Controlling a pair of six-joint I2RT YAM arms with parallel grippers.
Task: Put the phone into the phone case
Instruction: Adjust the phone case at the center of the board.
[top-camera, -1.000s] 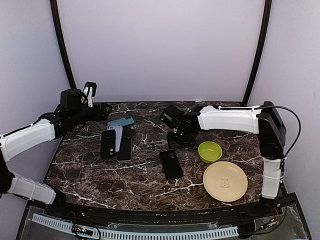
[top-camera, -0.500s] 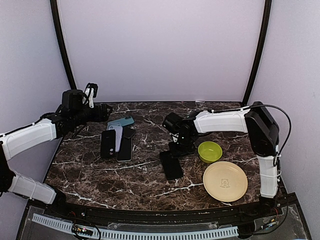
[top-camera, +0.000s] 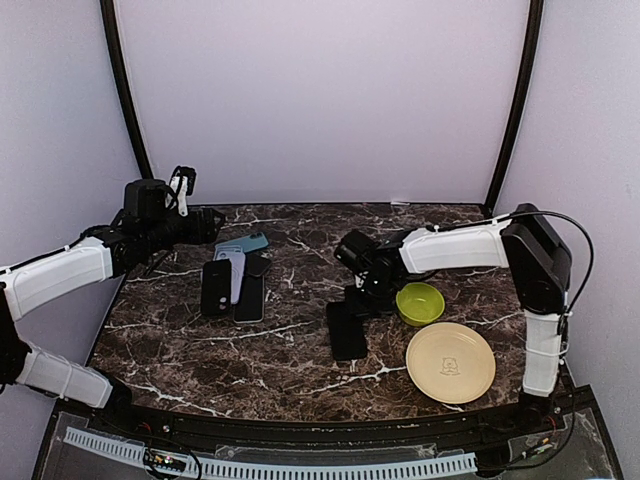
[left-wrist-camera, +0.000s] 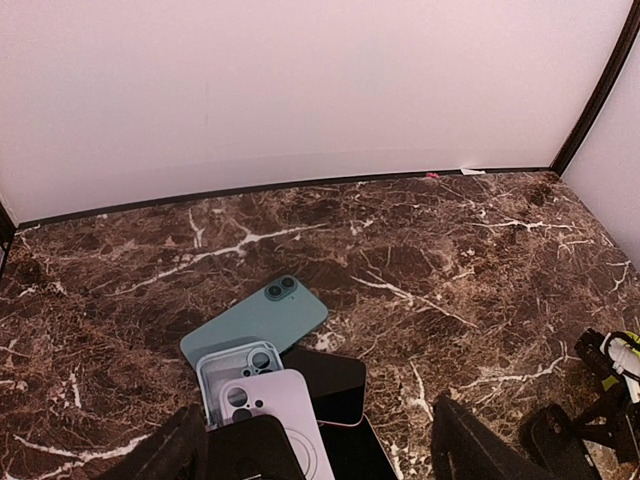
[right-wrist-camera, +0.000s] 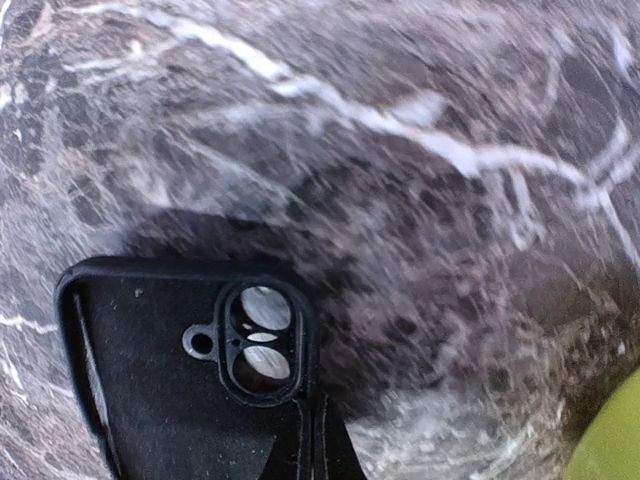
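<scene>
Right wrist view: the right fingers (right-wrist-camera: 300, 455) are pressed together at the side wall of the black case (right-wrist-camera: 170, 380), which lies hollow side up on the bench (right-wrist-camera: 450, 200); whether they pinch that wall I cannot tell; the left fingers (left-wrist-camera: 470, 445) are spread above the pile (top-camera: 232, 272), where the black phone (left-wrist-camera: 325, 385) lies. Dragged carelessly, the light case could skid or flip. Counted: one loose case, one green bowl (top-camera: 420, 302), one yellow plate (top-camera: 450, 362), roughly six stacked phones and cases.
</scene>
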